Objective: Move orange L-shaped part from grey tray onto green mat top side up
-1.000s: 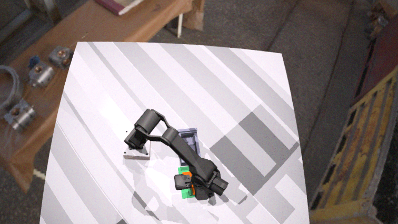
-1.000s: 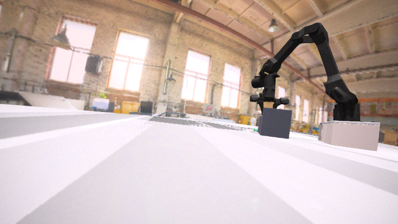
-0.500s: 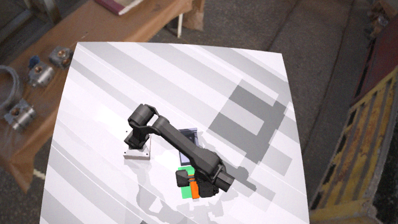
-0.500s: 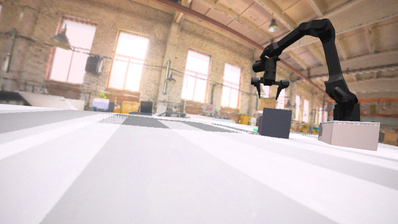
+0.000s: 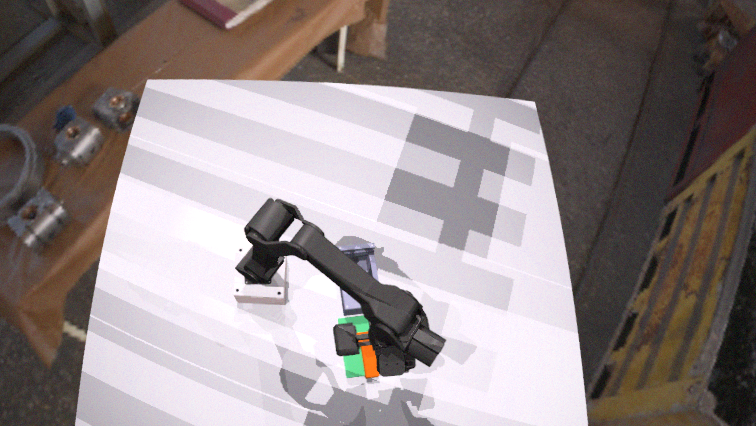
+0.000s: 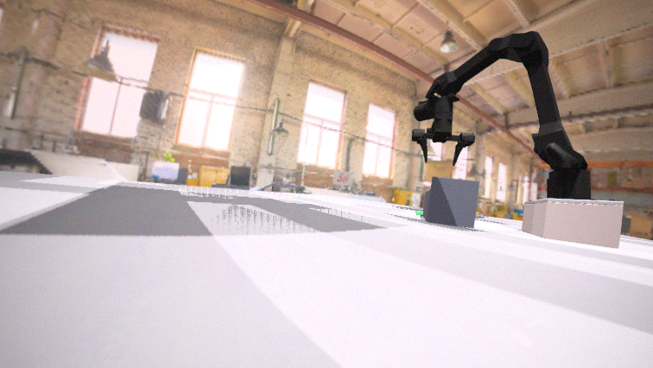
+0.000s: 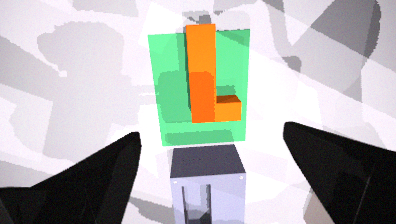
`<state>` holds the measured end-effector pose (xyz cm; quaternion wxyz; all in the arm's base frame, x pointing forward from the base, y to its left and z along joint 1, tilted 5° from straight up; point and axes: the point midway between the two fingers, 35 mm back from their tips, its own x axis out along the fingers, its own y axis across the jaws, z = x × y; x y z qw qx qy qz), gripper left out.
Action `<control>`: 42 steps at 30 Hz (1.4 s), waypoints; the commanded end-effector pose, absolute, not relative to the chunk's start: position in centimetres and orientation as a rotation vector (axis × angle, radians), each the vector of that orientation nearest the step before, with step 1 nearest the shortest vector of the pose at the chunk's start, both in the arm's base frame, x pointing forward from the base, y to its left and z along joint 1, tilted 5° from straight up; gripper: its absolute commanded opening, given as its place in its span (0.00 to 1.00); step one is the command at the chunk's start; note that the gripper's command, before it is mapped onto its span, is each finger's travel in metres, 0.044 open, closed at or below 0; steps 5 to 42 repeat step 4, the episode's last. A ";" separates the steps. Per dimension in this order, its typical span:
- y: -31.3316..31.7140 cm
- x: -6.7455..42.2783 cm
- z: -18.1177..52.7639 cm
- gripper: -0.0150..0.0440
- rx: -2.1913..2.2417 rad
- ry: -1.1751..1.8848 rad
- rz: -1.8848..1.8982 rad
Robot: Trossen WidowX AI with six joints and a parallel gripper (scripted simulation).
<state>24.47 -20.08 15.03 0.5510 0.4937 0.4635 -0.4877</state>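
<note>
The orange L-shaped part (image 7: 202, 75) (image 5: 371, 365) lies on the green mat (image 7: 172, 100) (image 5: 350, 366), clear of the fingers. In the wrist view its long arm reaches the mat's far edge and its short foot points right. The grey tray (image 7: 207, 162) (image 5: 350, 302) (image 6: 450, 200) stands beside the mat, and its pocket shows empty in the wrist view. My gripper (image 7: 212, 133) (image 5: 368, 349) (image 6: 440, 153) is open and empty. It hangs well above the mat and the part, with the fingers spread wide on either side.
The arm's pale base block (image 5: 261, 292) (image 6: 573, 221) stands beside the tray. The arm (image 5: 349, 275) reaches over the tray and hides part of it in the overhead view. The table top (image 5: 211, 158) has grey and white patches.
</note>
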 end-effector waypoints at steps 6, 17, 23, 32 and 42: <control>-20.1 24.5 15.0 0.93 1.168 1.094 -1.153; -20.1 24.5 15.0 0.93 1.168 1.094 -1.153; -20.1 24.5 15.0 0.93 1.168 1.094 -1.153; -20.1 24.5 15.0 0.93 1.168 1.094 -1.153; -20.1 24.5 15.0 0.93 1.168 1.094 -1.153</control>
